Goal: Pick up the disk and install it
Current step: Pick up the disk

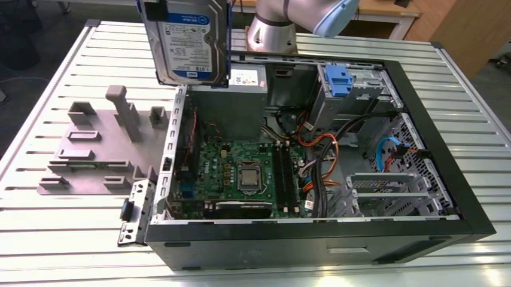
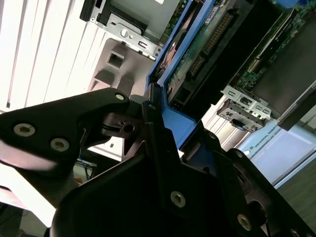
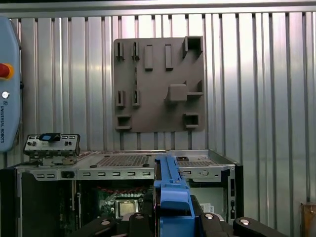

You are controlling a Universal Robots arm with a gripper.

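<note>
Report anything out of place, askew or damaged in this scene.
Nothing stands out. The disk hangs upright above the open computer case, clamped in the gripper, and nothing looks spilled, bent or broken.

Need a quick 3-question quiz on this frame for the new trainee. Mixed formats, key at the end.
1. True or false: the disk is already seated inside the computer case.
2. Where is the disk? A) clamped upright in the gripper, up in the air; B) lying flat beside the case; C) lying flat inside the case.
3. Fill in: the disk's carrier frame is ____.
Key: 1 false; 2 A; 3 blue.
</note>
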